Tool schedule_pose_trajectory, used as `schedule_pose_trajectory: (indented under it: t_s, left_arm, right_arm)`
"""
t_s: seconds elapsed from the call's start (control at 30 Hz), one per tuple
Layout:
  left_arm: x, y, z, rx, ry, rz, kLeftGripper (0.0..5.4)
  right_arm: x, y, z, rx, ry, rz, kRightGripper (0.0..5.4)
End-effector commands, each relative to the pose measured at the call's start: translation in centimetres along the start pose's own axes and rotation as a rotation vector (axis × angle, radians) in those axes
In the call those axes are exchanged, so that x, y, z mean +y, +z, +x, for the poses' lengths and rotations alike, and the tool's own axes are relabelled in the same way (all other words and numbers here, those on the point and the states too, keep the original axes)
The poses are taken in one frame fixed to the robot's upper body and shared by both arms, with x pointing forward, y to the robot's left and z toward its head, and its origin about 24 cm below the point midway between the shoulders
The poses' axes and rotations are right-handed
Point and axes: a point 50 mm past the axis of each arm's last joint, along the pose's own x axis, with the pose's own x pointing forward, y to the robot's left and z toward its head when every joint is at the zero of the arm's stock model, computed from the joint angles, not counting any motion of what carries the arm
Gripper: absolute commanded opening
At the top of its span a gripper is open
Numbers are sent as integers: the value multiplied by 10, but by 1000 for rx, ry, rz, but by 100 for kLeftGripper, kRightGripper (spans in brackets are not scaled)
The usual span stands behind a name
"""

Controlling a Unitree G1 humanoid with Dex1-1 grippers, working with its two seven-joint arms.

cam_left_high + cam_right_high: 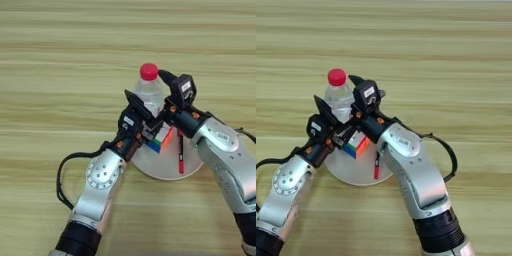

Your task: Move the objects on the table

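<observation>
The table carried a white round plate near the centre. On it stood the clear bottle with its red cap, upright at the plate's far edge. The puzzle cube sat on the plate just near of the bottle, and a red pen lay to its right. The left gripper was at the cube and bottle base; whether it was clenched could not be told. The right gripper was beside the bottle's upper right, just below the cap; its grasp could not be told.
</observation>
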Motion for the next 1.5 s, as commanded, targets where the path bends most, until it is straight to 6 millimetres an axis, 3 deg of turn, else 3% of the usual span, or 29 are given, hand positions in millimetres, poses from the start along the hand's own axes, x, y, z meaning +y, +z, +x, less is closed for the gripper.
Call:
schedule_pose_trajectory:
  t_s: [0.03, 0.47, 1.03, 1.3, 1.5]
  left_arm:
    - [1, 4, 5, -23, 3, 14, 315]
    - [8, 10, 5, -48, 41, 14, 314]
    - [30, 13, 3, -55, 141, 34, 313]
    - [31, 13, 3, -54, 154, 27, 313]
    - [39, 11, 2, -47, 210, 39, 313]
  right_arm:
    - [-2, 3, -4, 1, 9, -17, 540]
    - [-17, -1, -16, 17, -39, -22, 540]
    - [-68, 2, -33, -56, -289, 11, 540]
    - [-60, 14, -33, -143, -220, 11, 540]
    - [-80, 4, -36, -110, -338, 12, 540]
